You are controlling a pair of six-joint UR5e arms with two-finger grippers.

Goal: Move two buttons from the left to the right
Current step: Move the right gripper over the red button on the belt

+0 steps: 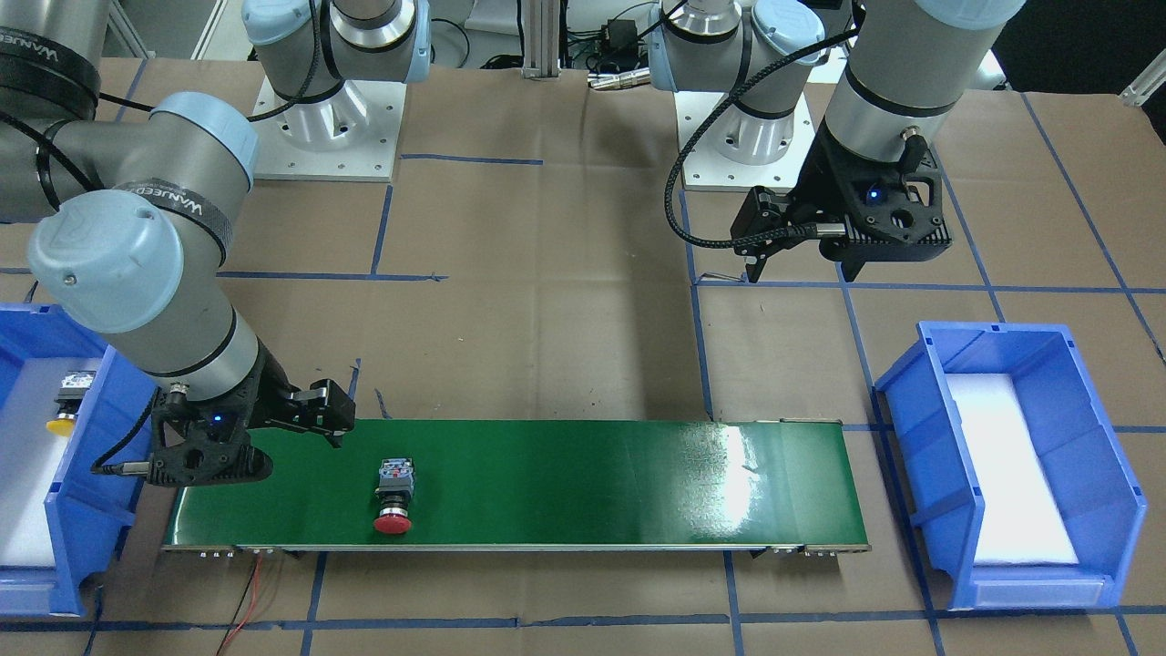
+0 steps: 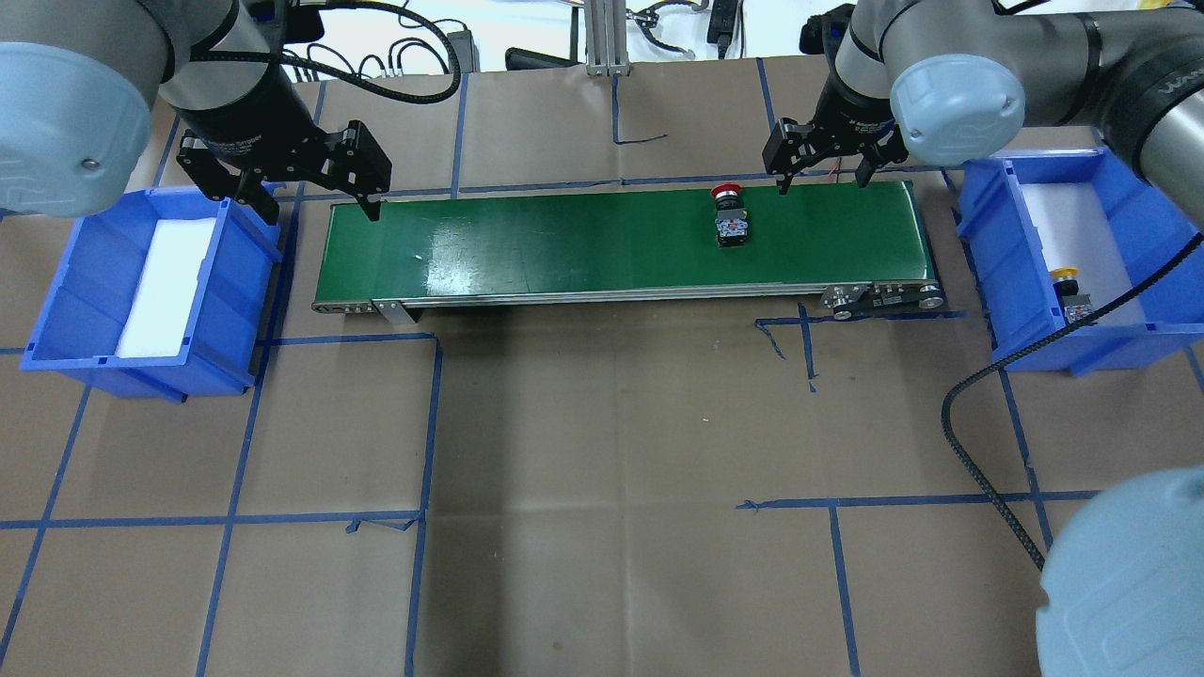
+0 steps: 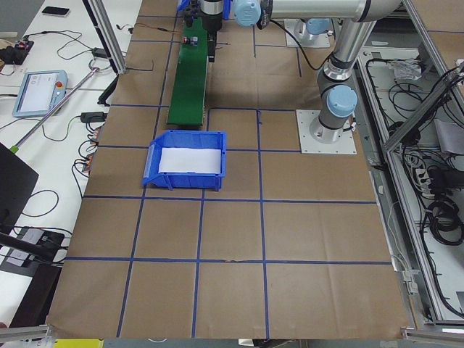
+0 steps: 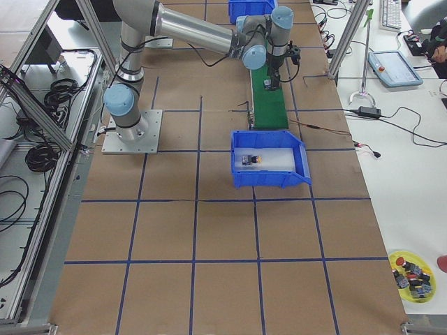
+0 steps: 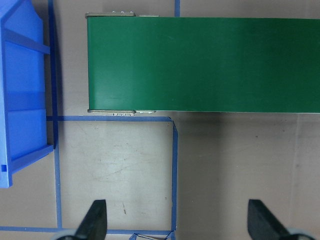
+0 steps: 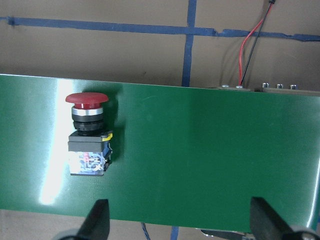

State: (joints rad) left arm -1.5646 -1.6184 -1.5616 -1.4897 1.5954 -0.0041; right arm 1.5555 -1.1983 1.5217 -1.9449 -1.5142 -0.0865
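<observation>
One red button on green belt, one yellow button in right bin; left fingers, right fingers spread, empty.

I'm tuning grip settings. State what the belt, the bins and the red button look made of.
Belt: smooth green sheet, likely PVC or rubber; glossy, with a bright glare patch.
Bins: blue moulded plastic by their ribbed walls, slight sheen.
Red button: cap and black body look plastic; the silvery ring under the cap may be metal.
</observation>
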